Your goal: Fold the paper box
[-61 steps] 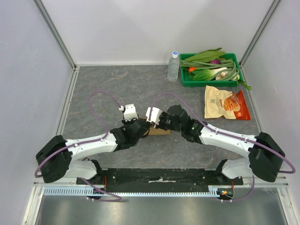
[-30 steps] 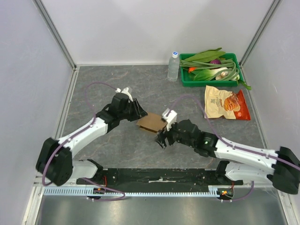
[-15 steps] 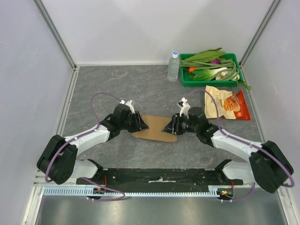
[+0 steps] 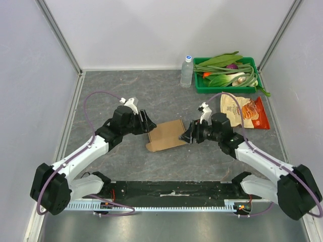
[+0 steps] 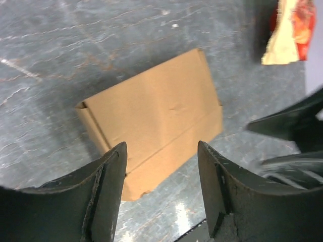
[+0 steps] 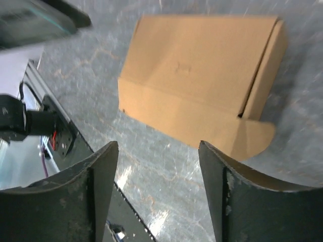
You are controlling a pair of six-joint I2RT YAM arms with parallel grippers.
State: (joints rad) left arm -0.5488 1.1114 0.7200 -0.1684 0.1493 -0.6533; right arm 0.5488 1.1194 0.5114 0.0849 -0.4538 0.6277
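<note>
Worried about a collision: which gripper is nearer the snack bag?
Right. The right gripper sits just right of the paper box, toward the snack bag; the left gripper is across the box, farther away.

- The left arm (image 4: pixel 83 154) reaches from its near-left base toward the centre; the left gripper (image 4: pixel 145 122) faces right, jaws parted.
- The right arm (image 4: pixel 257 156) reaches from its near-right base toward the centre; the right gripper (image 4: pixel 185 135) faces left, jaws parted.
</note>
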